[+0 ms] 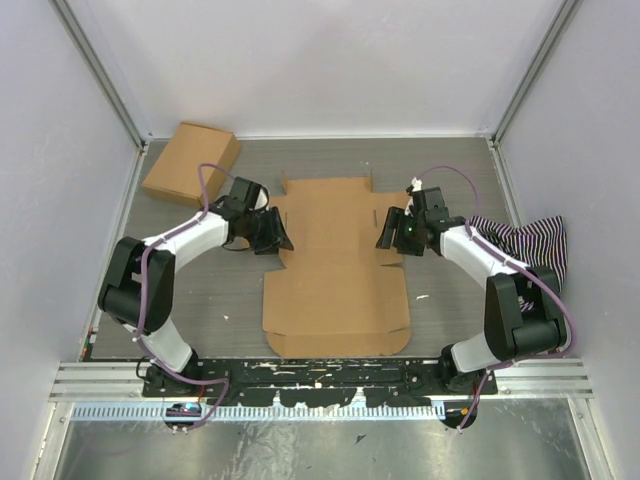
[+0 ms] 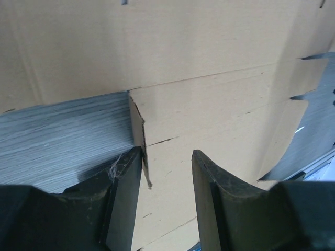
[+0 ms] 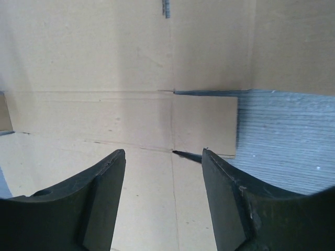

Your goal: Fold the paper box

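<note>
Flat, creased brown cardboard, the paper box (image 1: 335, 265) lies on the grey wood-grain table (image 1: 200, 300). The left gripper (image 1: 275, 235) straddles a raised side flap, jaws parted. The right gripper (image 1: 389, 231) gapes over the sheet.

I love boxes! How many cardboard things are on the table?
2. The flat paper box lies in the middle; a smaller closed box sits at the far left corner.

R wrist: your right gripper (image 3: 163, 157) sits over the paper box (image 3: 131, 63).
Jaws apart above a crease; side tab (image 3: 205, 125) flat on grey table (image 3: 288, 136).
</note>
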`<state>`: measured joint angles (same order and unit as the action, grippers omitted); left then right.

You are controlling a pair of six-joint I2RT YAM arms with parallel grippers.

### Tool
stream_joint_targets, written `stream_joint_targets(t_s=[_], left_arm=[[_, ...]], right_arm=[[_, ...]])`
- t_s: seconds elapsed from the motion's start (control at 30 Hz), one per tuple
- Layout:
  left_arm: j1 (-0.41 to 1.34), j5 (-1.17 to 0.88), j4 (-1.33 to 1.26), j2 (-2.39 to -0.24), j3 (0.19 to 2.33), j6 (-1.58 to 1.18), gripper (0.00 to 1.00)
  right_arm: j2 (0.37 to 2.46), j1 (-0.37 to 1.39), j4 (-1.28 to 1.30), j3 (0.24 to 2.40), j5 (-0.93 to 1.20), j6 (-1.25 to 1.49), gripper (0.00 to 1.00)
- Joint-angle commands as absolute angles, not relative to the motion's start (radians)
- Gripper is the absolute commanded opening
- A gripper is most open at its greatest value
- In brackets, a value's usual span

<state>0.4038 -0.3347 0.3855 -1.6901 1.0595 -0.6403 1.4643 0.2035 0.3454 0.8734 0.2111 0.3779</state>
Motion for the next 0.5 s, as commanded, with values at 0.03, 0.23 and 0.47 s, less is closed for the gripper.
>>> stream_joint_targets(t_s=[0.03,0.23,0.47], left_arm=[[0.441,-0.324,0.393,-1.709,1.125,-0.649,0.49],[0.463,-0.324,0.384,-1.773,1.156,-0.648,0.49],[0.474,-0.343,0.356,-1.877,1.186,-0.646,0.49]], right_arm=[[1.473,0.245,0.322,0.914,0.240,0.400,0.65],[1.476,0.259,0.341,0.924,0.168,0.408,0.65],[1.485,0.259,0.398,0.939,0.025,0.424,0.73]])
